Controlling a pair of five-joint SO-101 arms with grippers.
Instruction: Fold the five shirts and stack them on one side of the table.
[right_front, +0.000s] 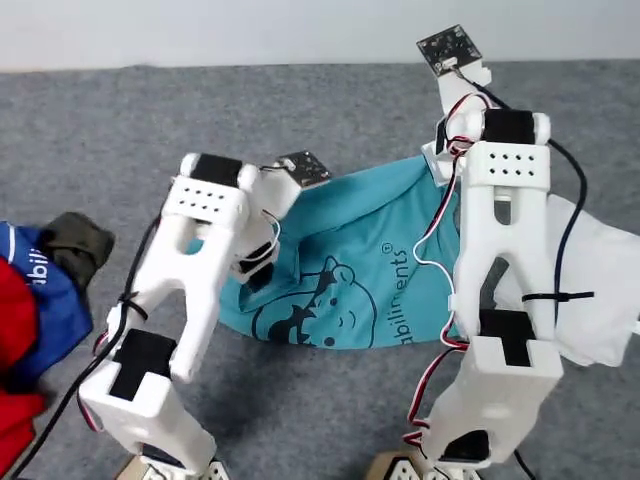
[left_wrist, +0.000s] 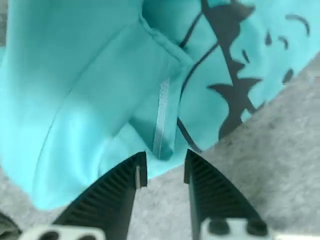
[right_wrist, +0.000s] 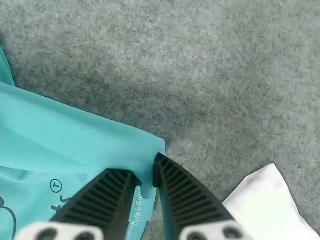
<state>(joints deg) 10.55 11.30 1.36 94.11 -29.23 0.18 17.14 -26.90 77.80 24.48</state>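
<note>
Teal shirt (right_front: 340, 270): thin, light, floppy knit, sure to sag and crease wherever unsupported, likely to slide easily over the grey table (right_front: 300, 120). Best taken by hems and corners, layers pinched together, never mid-panel. Lying mid-table between both arms, print up, rumpled.

Nearest, left gripper (left_wrist: 165, 167) poised at a folded hem on the shirt's edge, jaws a narrow gap apart, stitched edge right at the tips, not pinched by the look of it. Across the middle, dark cartoon outline and lettering on bright turquoise. Farther off, right gripper (right_wrist: 147, 177) clamped on a far corner of the hem, cloth squeezed between nearly closed jaws. Just beside that corner, white shirt (right_front: 600, 290) on the felt.
</note>
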